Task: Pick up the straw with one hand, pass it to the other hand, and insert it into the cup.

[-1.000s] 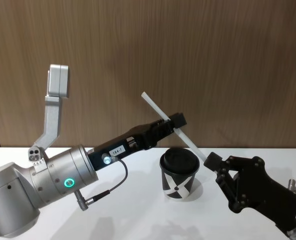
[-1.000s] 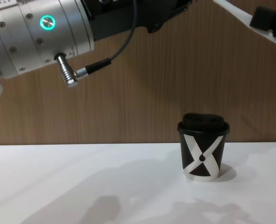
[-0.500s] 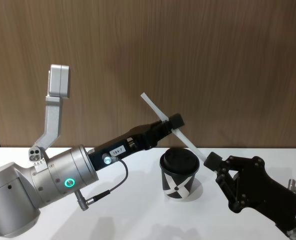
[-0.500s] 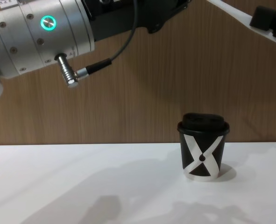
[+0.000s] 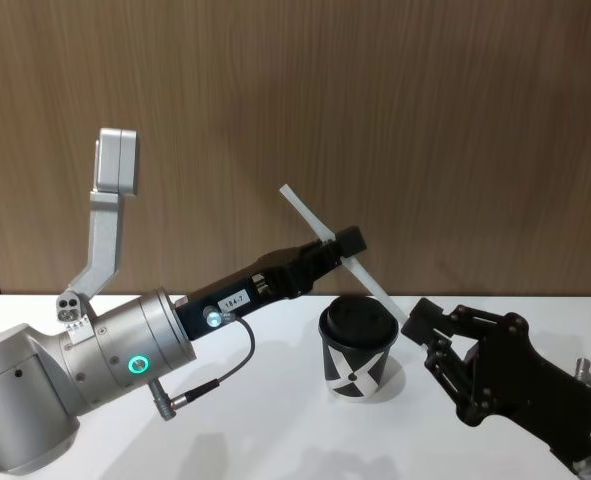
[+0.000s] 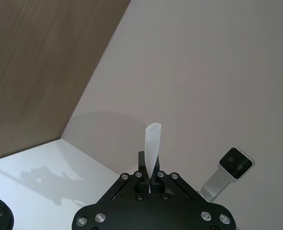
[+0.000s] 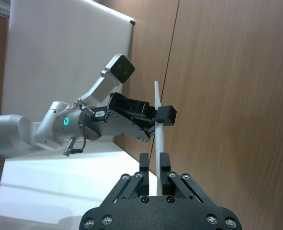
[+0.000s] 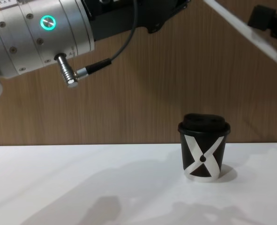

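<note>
Since a moment ago, the right end effector (image 5: 421, 325) has parted its fingers, freeing the lower end of the straw (image 5: 318, 228). Left end effector (image 5: 343, 248) pinches the straw mid-length, slanted above the cup (image 5: 357, 345) on the desk (image 5: 255, 430). Likely light, thin and crushable, so it wants a gentle grip. A sticker (image 5: 234, 299) on the left end effector reads "184-7".

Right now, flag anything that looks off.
Nothing stands out. The cup stands upright, lid on. The straw is straight, slanted above it in the left gripper, its lower end between the right gripper's open fingers.
</note>
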Controlling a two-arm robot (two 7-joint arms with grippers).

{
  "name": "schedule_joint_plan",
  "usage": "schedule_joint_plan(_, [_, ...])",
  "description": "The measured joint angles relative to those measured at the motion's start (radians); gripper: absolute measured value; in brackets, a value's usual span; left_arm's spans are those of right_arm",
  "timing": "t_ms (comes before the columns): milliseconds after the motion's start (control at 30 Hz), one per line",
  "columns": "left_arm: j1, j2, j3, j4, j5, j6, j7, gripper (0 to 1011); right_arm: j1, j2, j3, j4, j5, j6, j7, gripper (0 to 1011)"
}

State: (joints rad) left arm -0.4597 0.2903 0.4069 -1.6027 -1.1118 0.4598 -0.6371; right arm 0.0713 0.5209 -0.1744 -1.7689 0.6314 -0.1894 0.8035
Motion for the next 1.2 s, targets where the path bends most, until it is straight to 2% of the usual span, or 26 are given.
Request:
schedule_joint_plan(133, [0.0, 0.0, 0.0, 0.0, 0.0, 0.0, 0.0, 8, 0.0, 0.0, 0.0, 0.0, 0.0, 0.0, 0.0, 258])
schedule_joint_plan(333, [0.0, 0.0, 0.0, 0.0, 0.0, 0.0, 0.0, 7, 0.0, 0.0, 0.0, 0.0, 0.0, 0.0, 0.0, 415])
schedule_joint_plan(367, [0.0, 0.0, 0.001, -0.001, 0.0, -0.001, 0.0, 7, 0.0, 0.0, 0.0, 0.0, 0.0, 0.0, 0.0, 474])
schedule_joint_plan(433, [0.0, 0.001, 0.001, -0.002, 0.001, -0.004, 0.002, 7, 0.0, 0.0, 0.0, 0.0, 0.0, 0.0, 0.0, 513])
schedule_joint_plan(600, [0.001, 0.004, 0.005, -0.009, 0.026, -0.03, 0.017, 7, 0.0, 0.0, 0.0, 0.0, 0.0, 0.0, 0.0, 675])
schedule_joint_plan(933, [0.001, 0.016, 0.021, -0.032, 0.123, -0.121, 0.069, 8, 0.0, 0.0, 0.0, 0.0, 0.0, 0.0, 0.0, 975])
schedule_joint_plan(1200, [-0.004, 0.025, 0.044, -0.05, 0.238, -0.214, 0.137, 7, 0.0, 0.0, 0.0, 0.0, 0.0, 0.0, 0.0, 1001])
